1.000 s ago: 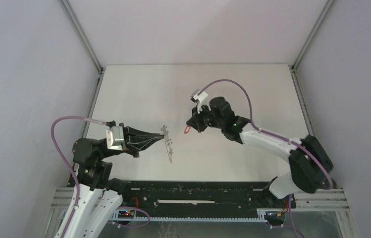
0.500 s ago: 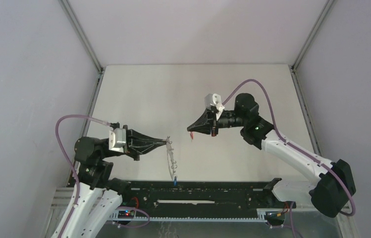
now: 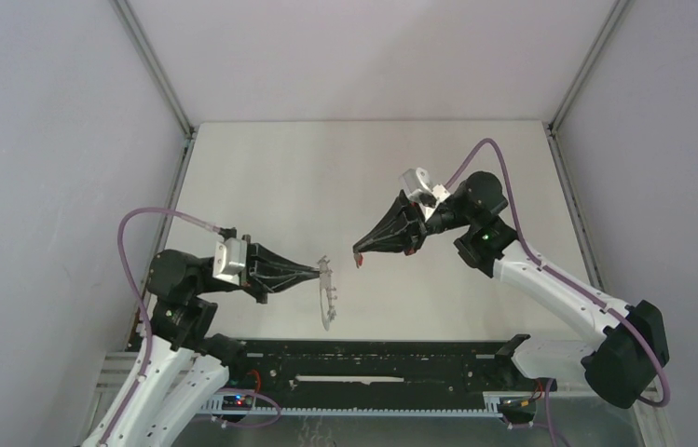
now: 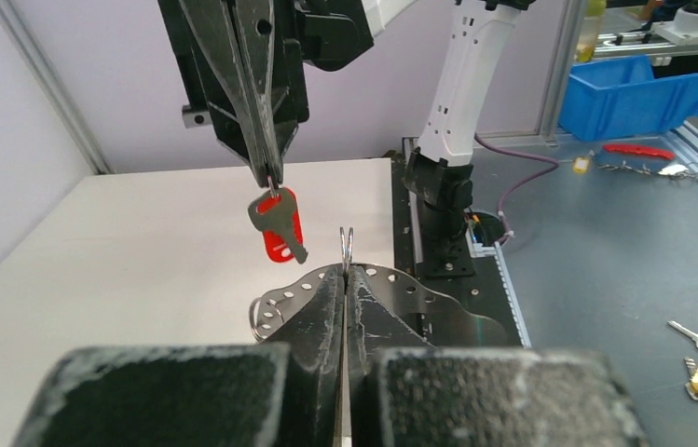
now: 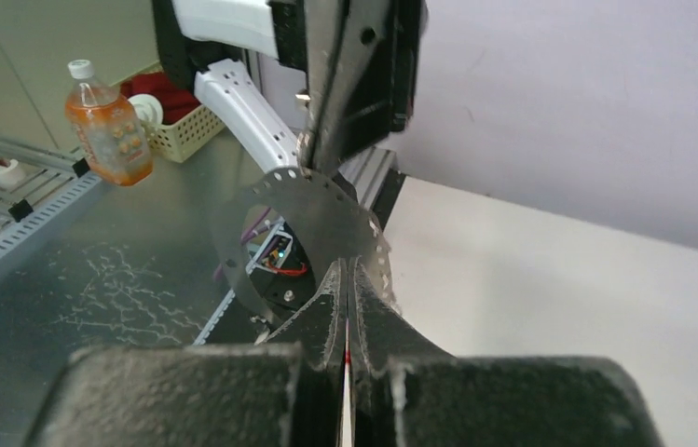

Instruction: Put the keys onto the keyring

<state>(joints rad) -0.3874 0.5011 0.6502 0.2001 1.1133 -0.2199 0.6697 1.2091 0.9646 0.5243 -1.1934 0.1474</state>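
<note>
I'm at the threading step. My left gripper [image 3: 318, 273] is pinched shut on the rim of the keyring [image 3: 328, 296], which hangs above the bench [image 3: 261, 177] with its face toward my right gripper [image 3: 357, 252]. That gripper pinches the red key [image 4: 280, 228] near the ring, long axis roughly vertical, shank down. Next, I judge, comes a fine alignment of the key's hole with the ring's end.

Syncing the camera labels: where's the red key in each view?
Top external: red key at centre, at the right claw's tip.
Left wrist: key upper centre, hanging from the right claw.
Right wrist: key a red sliver at bottom centre, pinched in that claw.
Shared landmark: the keyring, in the left claw.
</note>
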